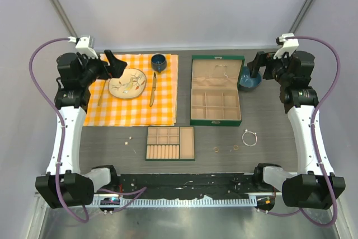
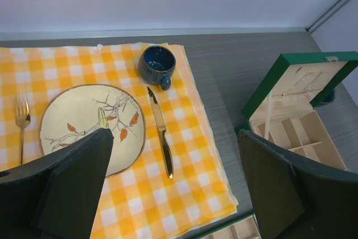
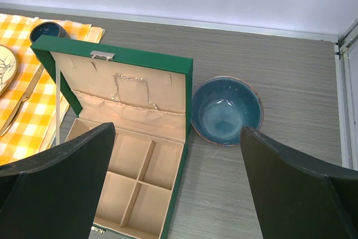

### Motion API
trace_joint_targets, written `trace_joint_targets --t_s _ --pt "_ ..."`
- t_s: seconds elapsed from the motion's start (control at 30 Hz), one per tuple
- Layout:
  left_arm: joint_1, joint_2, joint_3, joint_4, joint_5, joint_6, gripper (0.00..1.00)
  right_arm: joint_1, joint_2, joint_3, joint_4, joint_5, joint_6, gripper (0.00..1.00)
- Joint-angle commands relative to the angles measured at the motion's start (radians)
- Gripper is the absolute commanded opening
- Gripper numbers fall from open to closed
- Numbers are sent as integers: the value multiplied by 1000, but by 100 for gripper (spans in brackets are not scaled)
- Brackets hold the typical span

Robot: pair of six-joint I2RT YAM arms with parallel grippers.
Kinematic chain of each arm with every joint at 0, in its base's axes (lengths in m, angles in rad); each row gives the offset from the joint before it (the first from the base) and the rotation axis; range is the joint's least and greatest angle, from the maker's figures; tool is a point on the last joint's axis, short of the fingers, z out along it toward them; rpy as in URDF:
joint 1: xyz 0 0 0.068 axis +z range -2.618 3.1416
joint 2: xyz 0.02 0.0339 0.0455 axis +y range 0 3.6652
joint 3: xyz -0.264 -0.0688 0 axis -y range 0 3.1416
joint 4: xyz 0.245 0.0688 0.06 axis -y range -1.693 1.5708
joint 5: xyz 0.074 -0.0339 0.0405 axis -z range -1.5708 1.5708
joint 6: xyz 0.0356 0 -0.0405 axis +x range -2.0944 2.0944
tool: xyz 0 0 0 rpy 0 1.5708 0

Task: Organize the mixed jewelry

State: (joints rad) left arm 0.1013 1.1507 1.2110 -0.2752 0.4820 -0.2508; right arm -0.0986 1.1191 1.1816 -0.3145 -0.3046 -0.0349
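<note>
Right pincer (image 3: 178,132) and left pincer (image 2: 174,134) both wide, empty; bracelet loop (image 1: 249,137) at right's 6 o'clock, right arm nearer.

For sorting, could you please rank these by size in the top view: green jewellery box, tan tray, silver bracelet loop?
1. Open green jewellery box
2. Tan compartment tray
3. Thin silver wire bracelet loop

no readable text, labels, numbers

Overhead cam, wrist cams prob. share box (image 3: 128,64)
</note>
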Motion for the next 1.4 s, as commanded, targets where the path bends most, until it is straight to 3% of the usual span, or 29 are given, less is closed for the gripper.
trace_joint_targets --t_s 0.0,0.3,0.47,0.8,1.1,1.37 --pt "3 -31 -5 2 21 30 100 0 -27 -2 41 10 3 100" --pt "3 -37 -14 -111 49 136 100 0 -18 -8 45 24 -13 100" --pt "-8 -48 -37 -292 58 368 100 0 -7 -16 43 22 -26 100" --pt "-28 -66 -240 -536 -5 784 97 0 38 -17 34 42 -48 100" --pt "-57 -36 -379 -562 18 926 86 0 70 -23 31 38 -57 100" --pt "-135 27 -439 -510 -28 909 75 0 88 -23 25 39 -66 100"
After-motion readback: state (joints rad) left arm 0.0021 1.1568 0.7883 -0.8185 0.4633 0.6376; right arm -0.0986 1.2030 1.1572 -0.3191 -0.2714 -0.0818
